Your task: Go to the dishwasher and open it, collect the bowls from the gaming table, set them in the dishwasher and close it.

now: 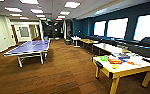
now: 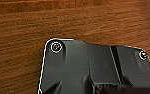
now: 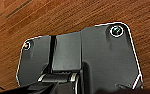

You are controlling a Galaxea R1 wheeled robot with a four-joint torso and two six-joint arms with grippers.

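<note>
Brown wood-grain floor [image 2: 21,22] is what both wrist views look down on, past the robot's own dark plates, and whether either gripper is open or closed I cannot tell from them.

Up in the head view, the gaming table [image 1: 131,67] sits nearest, at about four o'clock, white-topped on yellow legs, its long axis running from lower left out toward the right edge. It lies on the robot's right side, so by my reckoning the right arm is the closer one. On its near end there's a green shape that could be one of the bowls [image 1: 104,58], beside an orange box [image 1: 115,60] and a small yellow piece [image 1: 114,66]; too blurred to be sure.

Open floor lies between robot and table, nothing in the way. At ten o'clock, well apart, stands a blue ping-pong table [image 1: 28,47]. Further out at one o'clock, a row of tables [image 1: 108,47] lines the window wall. Any dishwasher I cannot pick out.
</note>
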